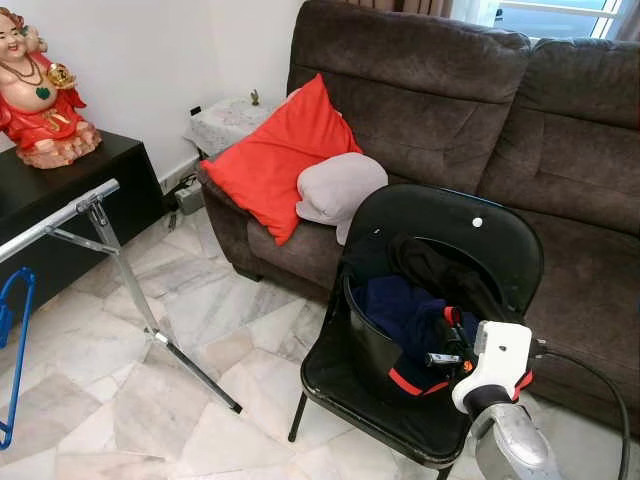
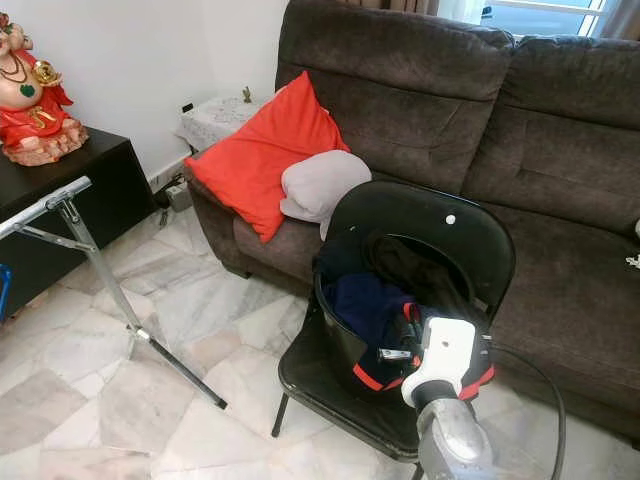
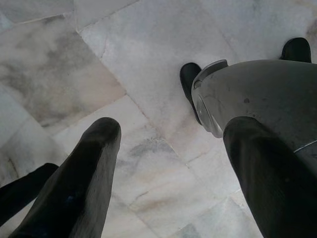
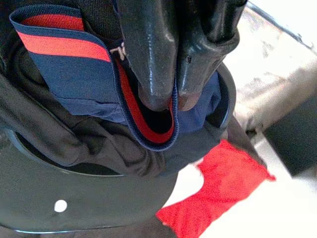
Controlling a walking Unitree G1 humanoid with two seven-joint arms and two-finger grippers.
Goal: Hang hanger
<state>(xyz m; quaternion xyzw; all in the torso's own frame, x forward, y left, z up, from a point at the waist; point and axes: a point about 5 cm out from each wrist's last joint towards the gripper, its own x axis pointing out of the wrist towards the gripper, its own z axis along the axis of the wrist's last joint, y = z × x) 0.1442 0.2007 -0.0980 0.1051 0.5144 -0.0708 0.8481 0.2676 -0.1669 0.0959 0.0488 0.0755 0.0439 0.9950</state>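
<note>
clothes (image 1: 405, 315) fill a black basket (image 1: 365, 345) that stands on the seat of a black chair (image 1: 450, 235), and the chair is the landmark for everything else. the clothes are dark navy and black, with a navy band edged in red (image 4: 67, 54) on top. the right gripper (image 4: 166, 101) reaches down into the basket from the chair's front right corner, its white wrist above the rim; its fingers (image 4: 148, 59) are pressed together, tips down in the clothes by the red-edged band, and it cannot be told whether any cloth is caught between them. a black cable (image 1: 600, 385) curves away from that arm.

behind the chair stands a brown sofa (image 1: 560, 130), with a red cushion (image 1: 275, 155) and a grey cushion (image 1: 340, 185) at its end beyond the chair's left side. well to the left of the chair a metal rack (image 1: 100, 235) with folding legs stands on the marble floor (image 1: 120, 380), and a blue hanger (image 1: 15, 330) hangs from it at the picture's edge. farther left, a red figurine (image 1: 40, 90) sits on a black cabinet (image 1: 50, 190).

the left gripper (image 3: 168, 148) hangs over bare marble, its fingers (image 3: 84, 173) wide apart and holding nothing.
</note>
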